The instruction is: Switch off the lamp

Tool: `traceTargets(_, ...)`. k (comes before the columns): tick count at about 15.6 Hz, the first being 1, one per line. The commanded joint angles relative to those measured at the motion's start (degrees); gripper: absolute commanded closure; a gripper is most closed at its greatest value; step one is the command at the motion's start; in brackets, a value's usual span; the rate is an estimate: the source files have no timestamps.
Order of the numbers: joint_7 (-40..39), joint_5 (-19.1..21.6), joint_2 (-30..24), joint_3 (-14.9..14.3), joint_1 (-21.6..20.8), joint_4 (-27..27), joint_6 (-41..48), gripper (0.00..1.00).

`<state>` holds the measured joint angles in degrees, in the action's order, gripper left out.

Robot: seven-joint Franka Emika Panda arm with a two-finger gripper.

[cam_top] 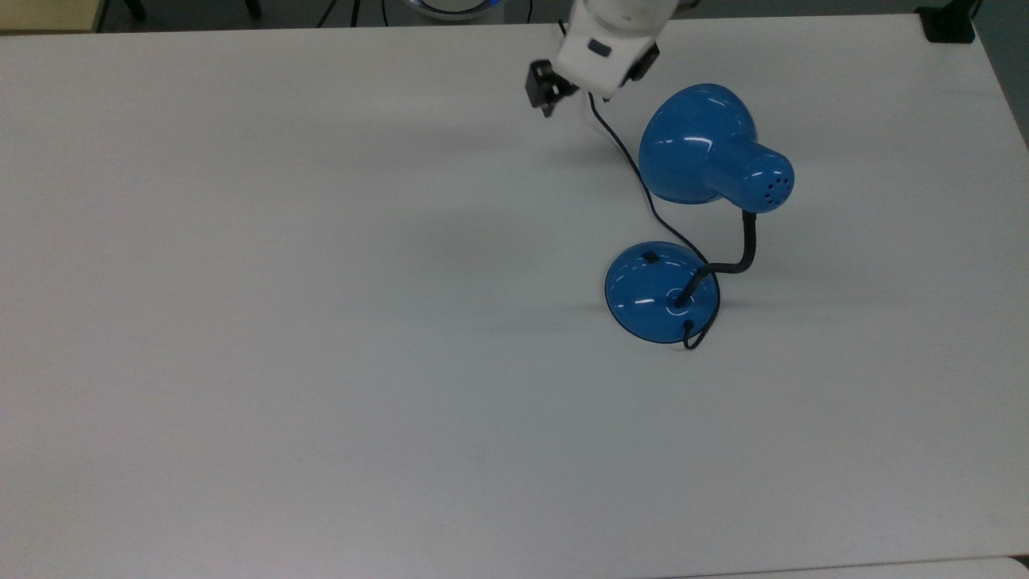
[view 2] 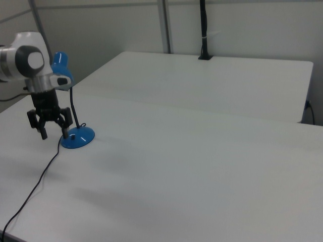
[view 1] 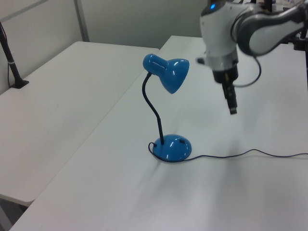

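The blue desk lamp stood on the white bench, toward the top view's right, its domed base flat on the surface, the small black switch on the base's far side. A thin black cord trailed from the base across the bench. A second white bench stood alongside, by a grey partition wall. The hand hung in the air, well apart from the lamp, its fingers spread apart and holding nothing.

No readable text, label, brand or number anywhere in these views
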<state>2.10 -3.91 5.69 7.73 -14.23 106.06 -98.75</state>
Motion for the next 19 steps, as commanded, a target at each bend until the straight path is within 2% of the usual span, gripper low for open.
traceTargets(1,1.15,0.21,-4.72,-0.17,4.99,-2.50,5.65,0.00)
traceTargets(4,1.15,0.04,-5.24,-1.66,6.93,-6.55,9.98,0.00)
traceTargets(7,1.24,0.39,-5.86,-7.45,7.37,-10.77,11.56,0.00)
traceTargets(11,0.36,1.71,-6.65,-12.64,7.90,-14.73,11.21,0.00)
traceTargets(14,0.09,1.71,-6.57,-13.62,9.13,-16.75,9.38,0.00)
traceTargets(19,0.09,1.45,-6.39,-13.18,10.10,-17.20,7.96,0.00)
